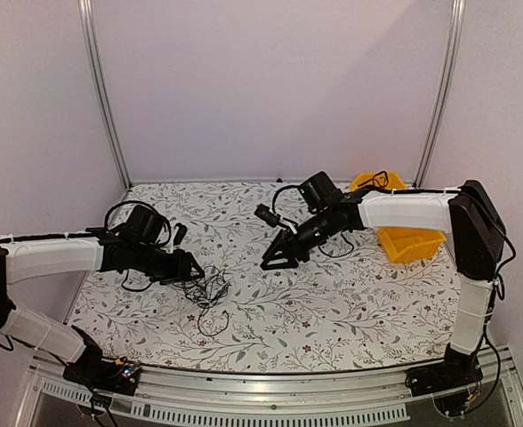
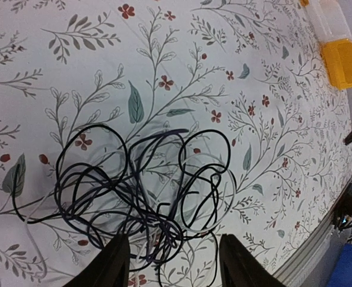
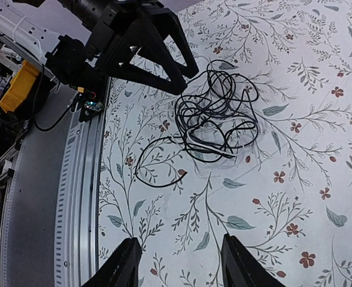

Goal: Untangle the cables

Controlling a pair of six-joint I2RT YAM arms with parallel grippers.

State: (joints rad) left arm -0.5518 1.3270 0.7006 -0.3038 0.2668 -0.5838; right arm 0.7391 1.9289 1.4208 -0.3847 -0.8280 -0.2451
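The cables [image 1: 206, 292] are a tangled bunch of thin black wires lying on the floral tablecloth, left of centre. In the left wrist view the cables [image 2: 134, 191] fill the lower middle. My left gripper [image 1: 193, 264] is open just above the bunch's left edge, fingers [image 2: 113, 266] spread on either side of its near strands, holding nothing. My right gripper [image 1: 276, 259] is open and empty, raised to the right of the bunch. In the right wrist view the cables [image 3: 215, 113] lie ahead, with one loose strand [image 3: 155, 170] curling toward the table's front edge.
A yellow bin [image 1: 404, 233] stands at the back right, under the right arm. The metal rail [image 3: 74, 197] of the table's front edge runs close to the cables. The floral cloth [image 1: 333, 302] covers the table.
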